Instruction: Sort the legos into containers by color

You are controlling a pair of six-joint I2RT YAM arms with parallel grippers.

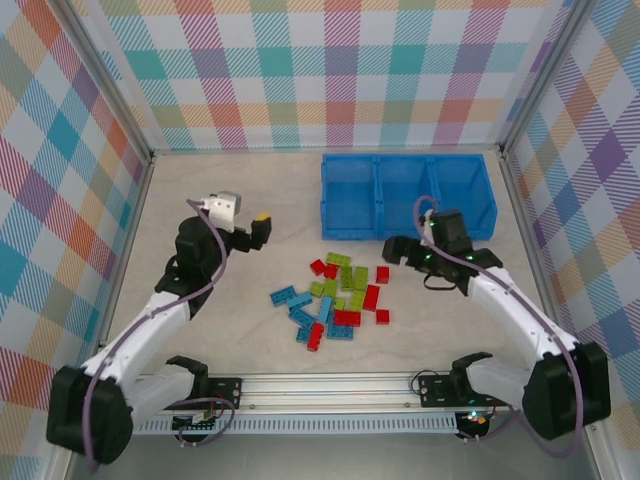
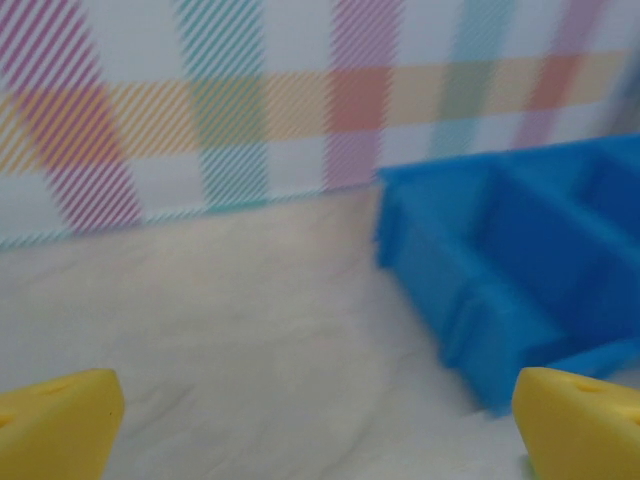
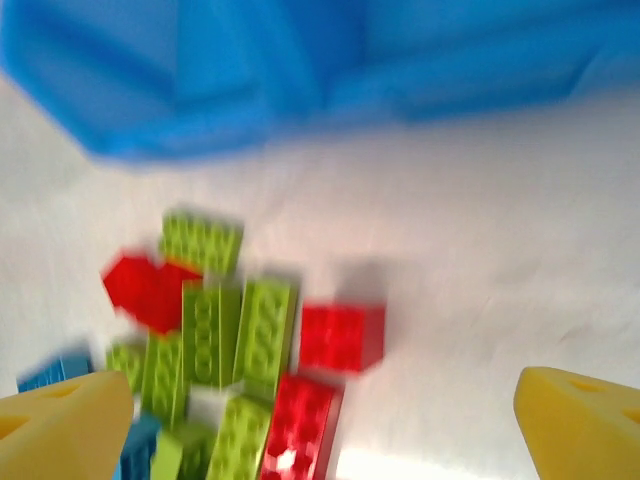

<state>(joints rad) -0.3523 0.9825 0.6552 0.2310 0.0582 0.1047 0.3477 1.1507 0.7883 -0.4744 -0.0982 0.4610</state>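
We log legos (image 1: 335,295) heaped mid desk (image 1: 200,185), oblong bricks pointing every way, just in front of the blue bin (image 1: 405,195), its long axis left-right. Both the left end effector (image 1: 260,230) and right end effector (image 1: 393,250) gape empty; bare room lies left.

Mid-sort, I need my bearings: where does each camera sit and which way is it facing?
Top external: above and behind both arms, looking down at the table, legos and bin; left gripper and right gripper show.
Left wrist: on the left arm, facing the bin and wall; yellow fingertips at the bottom.
Right wrist: on the right arm, looking down at legos; yellow fingertips below.
Shared: all three show the bin.
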